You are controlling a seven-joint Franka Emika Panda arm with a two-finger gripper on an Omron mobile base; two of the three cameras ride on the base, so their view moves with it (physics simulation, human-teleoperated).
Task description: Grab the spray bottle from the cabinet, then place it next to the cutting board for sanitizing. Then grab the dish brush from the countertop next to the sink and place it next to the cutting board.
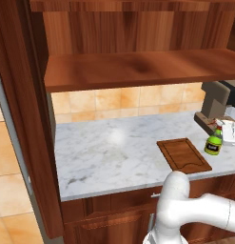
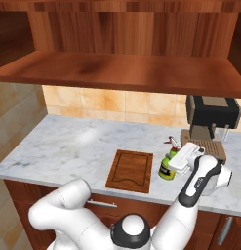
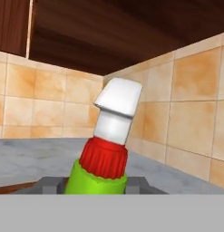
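The green spray bottle point(image 1: 213, 144) point(image 2: 167, 168) point(image 3: 99, 176) leans to one side on the marble countertop point(image 1: 109, 147) point(image 2: 68, 146), just right of the dark wooden cutting board point(image 1: 183, 155) point(image 2: 130, 171). My gripper point(image 2: 172, 161) point(image 1: 220, 132) point(image 3: 97, 185) reaches the bottle from the right at neck height. In the hand view one fingertip sits close on each side of the green body, under the red collar and white nozzle. Whether the tips press the bottle I cannot tell. The cabinet shelf point(image 1: 138, 69) point(image 2: 117, 71) hangs overhead. The dish brush and the sink are out of view.
A dark coffee machine point(image 1: 216, 107) point(image 2: 210, 119) stands at the back right, close behind the bottle and my hand. A tiled wall backs the counter. A tall wooden panel point(image 1: 24, 119) bounds the counter on the left. Bare marble stretches left of the board.
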